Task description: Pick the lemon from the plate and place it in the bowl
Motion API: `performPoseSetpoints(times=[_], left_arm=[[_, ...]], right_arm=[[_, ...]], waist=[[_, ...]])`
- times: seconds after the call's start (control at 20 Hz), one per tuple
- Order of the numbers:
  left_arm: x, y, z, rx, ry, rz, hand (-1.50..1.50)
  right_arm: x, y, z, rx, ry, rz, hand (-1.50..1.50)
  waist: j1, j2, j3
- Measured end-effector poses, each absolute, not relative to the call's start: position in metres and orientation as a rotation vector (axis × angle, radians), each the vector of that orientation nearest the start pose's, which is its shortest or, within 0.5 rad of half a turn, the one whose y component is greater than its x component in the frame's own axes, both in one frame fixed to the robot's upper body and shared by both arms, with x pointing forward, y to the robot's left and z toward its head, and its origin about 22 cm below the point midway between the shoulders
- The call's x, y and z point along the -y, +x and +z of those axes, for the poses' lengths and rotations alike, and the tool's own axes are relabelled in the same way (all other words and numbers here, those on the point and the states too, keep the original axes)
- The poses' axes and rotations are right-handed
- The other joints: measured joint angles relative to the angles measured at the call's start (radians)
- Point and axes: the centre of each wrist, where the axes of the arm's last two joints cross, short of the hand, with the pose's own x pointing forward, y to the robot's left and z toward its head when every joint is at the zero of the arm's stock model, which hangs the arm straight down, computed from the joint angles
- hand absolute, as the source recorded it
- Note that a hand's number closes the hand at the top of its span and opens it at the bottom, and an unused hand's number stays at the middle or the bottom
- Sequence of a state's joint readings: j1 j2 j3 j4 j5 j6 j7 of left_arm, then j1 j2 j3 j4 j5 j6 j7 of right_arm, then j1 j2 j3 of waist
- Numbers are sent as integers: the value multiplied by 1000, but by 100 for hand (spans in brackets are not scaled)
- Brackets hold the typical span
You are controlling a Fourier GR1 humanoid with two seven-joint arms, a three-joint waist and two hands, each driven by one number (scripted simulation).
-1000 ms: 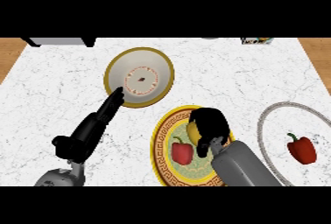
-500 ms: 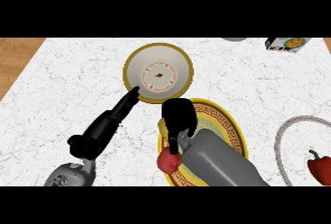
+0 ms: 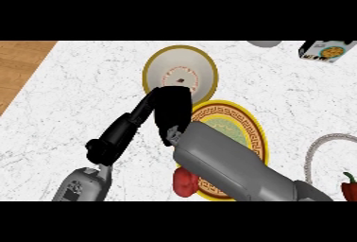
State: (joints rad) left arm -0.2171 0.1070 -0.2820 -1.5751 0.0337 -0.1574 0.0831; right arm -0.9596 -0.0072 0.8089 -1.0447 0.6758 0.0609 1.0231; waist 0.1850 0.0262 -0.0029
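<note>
Right hand (image 3: 171, 111), fingers curled, hangs over the bowl (image 3: 180, 66) rim.

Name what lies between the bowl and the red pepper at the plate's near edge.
In the head view, the right hand and its grey forearm lie between bowl and red pepper, over the plate.

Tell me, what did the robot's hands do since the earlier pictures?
The right hand left the yellow-rimmed plate and rose to the near rim of the bowl, fingers curled; the lemon is hidden now, probably inside that hand. The left hand stayed stretched toward the bowl. The red pepper shifted to the plate's near left edge.
</note>
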Motion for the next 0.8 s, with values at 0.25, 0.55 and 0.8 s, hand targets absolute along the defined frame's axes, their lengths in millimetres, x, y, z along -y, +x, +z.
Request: performPoseSetpoints(times=[0.25, 0.55, 0.8], left_arm=[[-166, 279, 60, 1708, -283, -482, 0], [-179, 284, 73, 1768, -242, -460, 0], [-189, 289, 64, 1716, -205, -432, 0]], right_arm=[[-39, 324, 127, 1299, -1136, 1141, 150], [-49, 330, 159, 1476, -1142, 958, 150], [-52, 339, 172, 1516, -1167, 871, 150]], waist=[[-12, -3, 0], [-28, -4, 1], [-51, -3, 0]])
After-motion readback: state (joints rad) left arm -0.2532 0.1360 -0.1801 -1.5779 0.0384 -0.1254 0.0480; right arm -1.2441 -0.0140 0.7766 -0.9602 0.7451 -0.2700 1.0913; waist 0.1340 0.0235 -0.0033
